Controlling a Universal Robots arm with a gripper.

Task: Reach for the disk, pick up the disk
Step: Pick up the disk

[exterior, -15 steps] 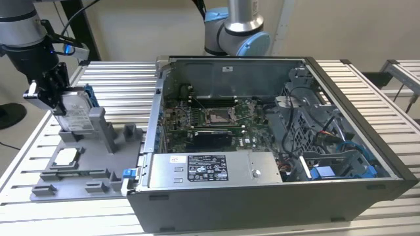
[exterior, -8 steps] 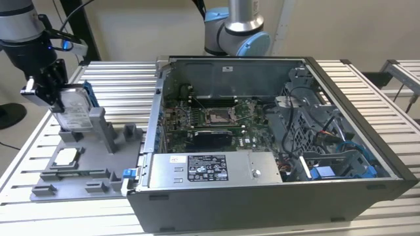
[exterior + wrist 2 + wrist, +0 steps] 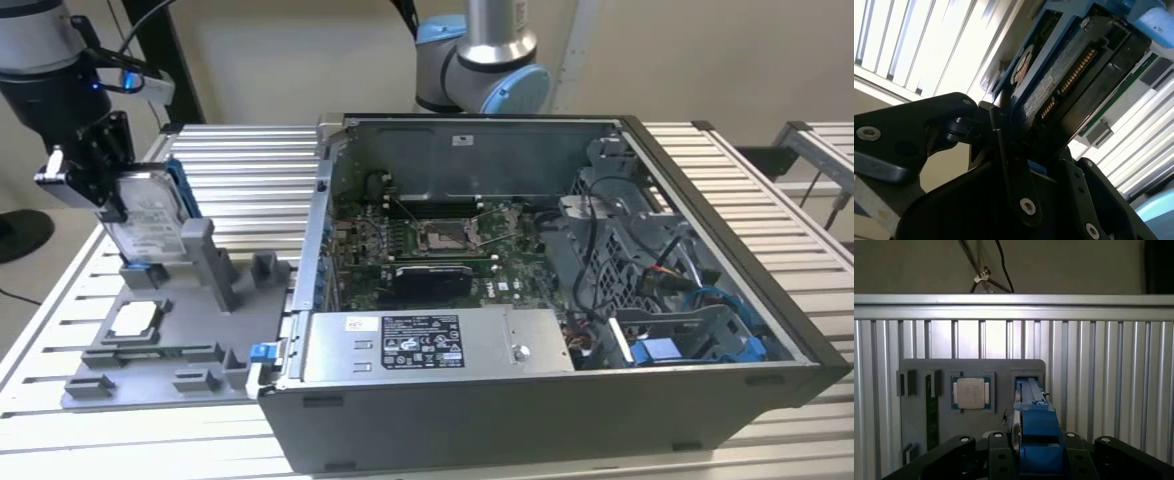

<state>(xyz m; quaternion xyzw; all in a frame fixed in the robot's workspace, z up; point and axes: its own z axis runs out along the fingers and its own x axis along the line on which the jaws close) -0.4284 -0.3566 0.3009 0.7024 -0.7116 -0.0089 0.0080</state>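
The disk (image 3: pixel 150 222) is a silver-grey hard drive with a white label in a bright blue bracket. It stands on edge at the exterior view's left, above the grey fixture tray (image 3: pixel 200 300). My gripper (image 3: pixel 115 198) is shut on its upper part, black fingers (image 3: pixel 1009 165) pressed on both faces. In the first wrist view the disk's blue edge (image 3: pixel 1036 430) runs between the fingers toward the tray's slot (image 3: pixel 1029 376). In the second wrist view the disk (image 3: pixel 1069 75) shows its connector side. Whether its lower edge is free of the slot I cannot tell.
A small square silver chip (image 3: pixel 134 318) lies in a pocket of the tray beside the slot. The open computer case (image 3: pixel 561 300), with its grey metal box (image 3: pixel 427 345), stands to the exterior view's right. A slatted metal table (image 3: pixel 240 160) carries everything. An arm base (image 3: pixel 481 70) rises behind the case.
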